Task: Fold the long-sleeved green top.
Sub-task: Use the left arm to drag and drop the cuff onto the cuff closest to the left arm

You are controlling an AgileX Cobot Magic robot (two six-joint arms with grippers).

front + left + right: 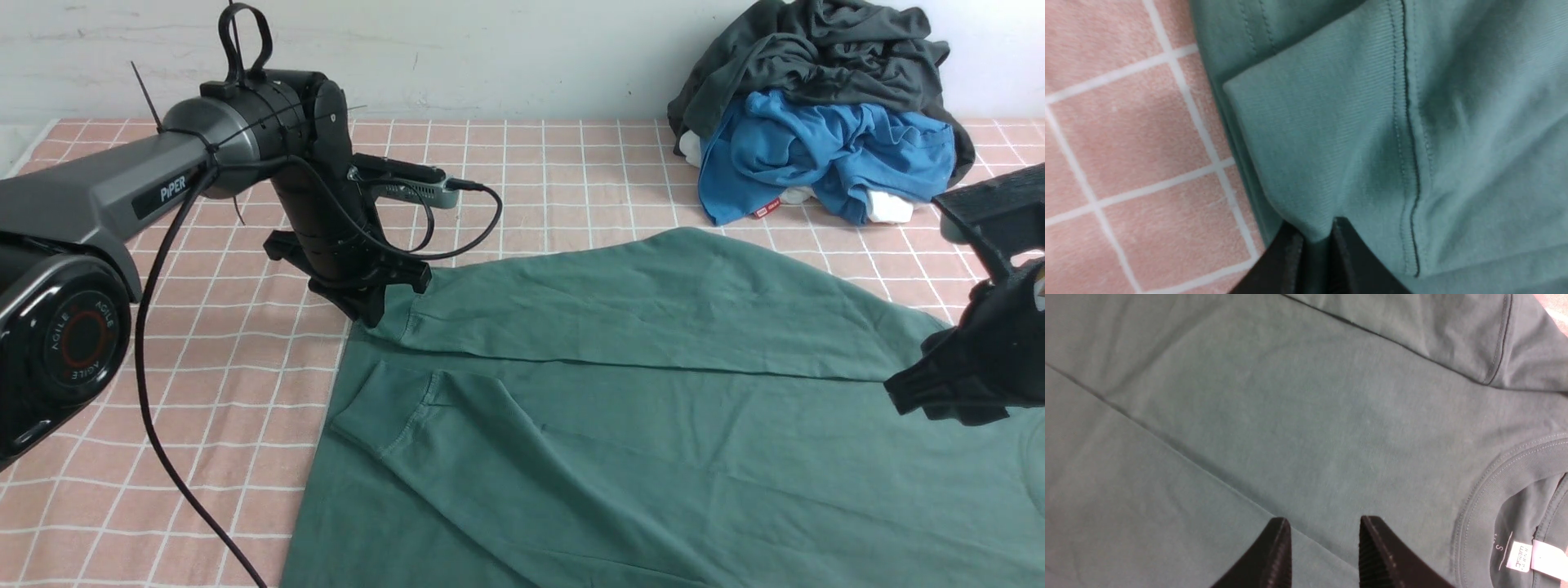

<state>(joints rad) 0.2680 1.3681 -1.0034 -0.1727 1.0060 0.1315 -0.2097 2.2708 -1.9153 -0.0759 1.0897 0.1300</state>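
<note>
The green long-sleeved top (pixel 620 441) lies spread over the checked cloth (pixel 229 425), filling the view from its middle round to four and six o'clock; one sleeve (pixel 653 302) runs across it near the far edge, its cuff (pixel 396 318) at ten o'clock, and another sleeve (pixel 506 457) slants from nearer the middle towards six. At ten o'clock the left gripper (pixel 375 306) has the cloth of that far cuff pinched between its fingertips (pixel 1343 241); over at three o'clock the right gripper (pixel 959 400) hangs above the top, its fingers parted with nothing between them. Up at one o'clock, well apart from the left gripper, a dark charcoal-grey garment (pixel 824 53) sits heaped on a bright blue one (pixel 824 151), which shows a small red tag (pixel 767 208).
</note>
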